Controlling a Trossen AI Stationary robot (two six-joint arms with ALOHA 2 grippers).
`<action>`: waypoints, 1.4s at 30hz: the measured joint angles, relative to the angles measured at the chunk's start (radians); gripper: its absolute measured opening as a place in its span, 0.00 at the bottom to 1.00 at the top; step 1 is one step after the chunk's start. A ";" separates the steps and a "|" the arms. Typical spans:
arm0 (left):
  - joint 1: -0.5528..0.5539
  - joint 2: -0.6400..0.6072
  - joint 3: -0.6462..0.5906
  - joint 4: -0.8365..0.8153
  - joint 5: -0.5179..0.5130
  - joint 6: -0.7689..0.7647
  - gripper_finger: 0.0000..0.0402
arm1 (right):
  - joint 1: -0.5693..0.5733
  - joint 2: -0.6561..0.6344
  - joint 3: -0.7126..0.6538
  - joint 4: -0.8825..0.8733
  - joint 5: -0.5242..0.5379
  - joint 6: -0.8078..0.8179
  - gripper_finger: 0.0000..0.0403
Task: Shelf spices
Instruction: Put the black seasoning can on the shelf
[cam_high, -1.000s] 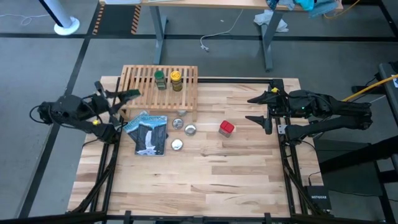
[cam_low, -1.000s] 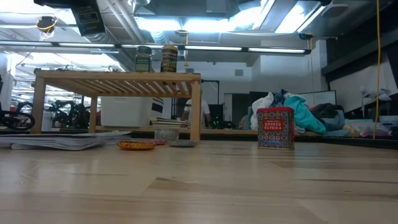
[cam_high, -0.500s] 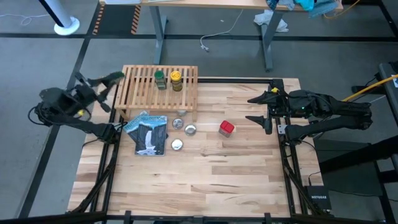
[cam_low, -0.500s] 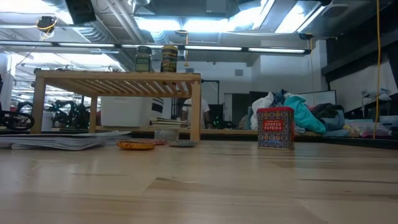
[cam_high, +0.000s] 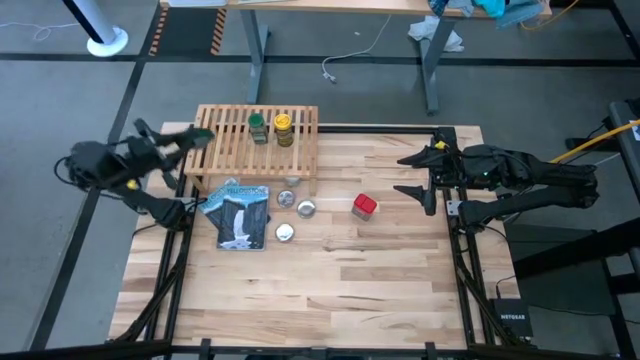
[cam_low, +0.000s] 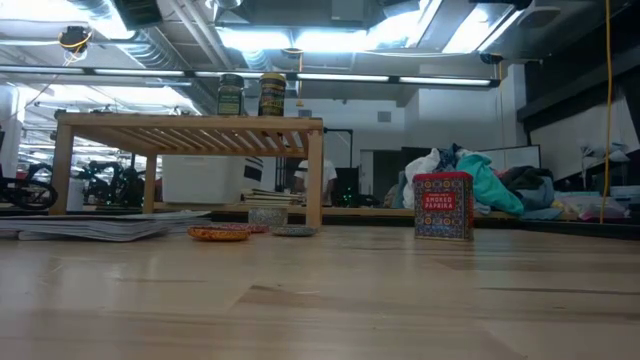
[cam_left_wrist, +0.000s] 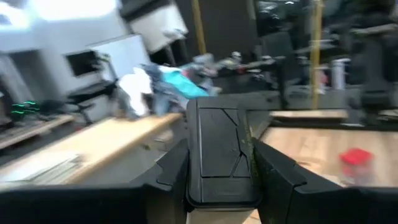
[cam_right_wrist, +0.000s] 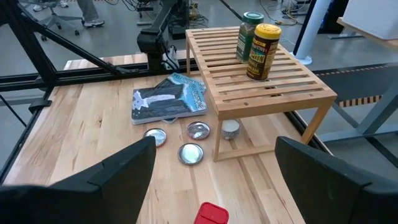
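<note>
The shelf (cam_high: 258, 148) stands at the table's far left. On its slats stand the green-capped jar (cam_high: 258, 127) and the yellow-capped jar (cam_high: 284, 128), also seen in the low view as green (cam_low: 230, 95) and yellow (cam_low: 271, 94). The red tin (cam_high: 364, 206) stands on the table to the shelf's right. My left gripper (cam_high: 190, 136) hovers off the shelf's far left corner, shut on the black tin (cam_left_wrist: 217, 143). My right gripper (cam_high: 415, 172) waits open at the table's right edge, touching nothing. My left gripper pinches the black tin between its two fingers (cam_left_wrist: 174, 167), one on each of its side walls (cam_left_wrist: 194, 155). The fingers come about level from the table's left. The tin is lifted clear, high above the table beside the shelf.
Four small silvery round tins (cam_high: 306, 209) lie near the shelf's right leg, one partly under it. A flat blue-and-white packet (cam_high: 240, 213) lies before the shelf. The bare tabletop (cam_high: 340, 280) stretches over the near half. Metal frame rails run along both sides.
My left gripper, shut on the black tin throughout, has risen from beside the shelf's left near corner and swung toward the table's far-left, then edged back toward the shelf's far left corner. Nothing else has moved.
</note>
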 joint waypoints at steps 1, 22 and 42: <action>-0.013 0.008 -0.016 0.000 0.009 -0.029 0.29 | 0.000 -0.001 0.000 0.000 0.000 -0.001 0.83; 0.204 0.384 -0.297 0.448 0.452 -0.157 0.29 | 0.000 -0.001 0.000 -0.019 -0.020 -0.001 0.83; 0.907 0.323 -0.282 0.508 1.135 -0.101 0.29 | 0.000 -0.001 0.000 -0.078 -0.029 0.009 0.83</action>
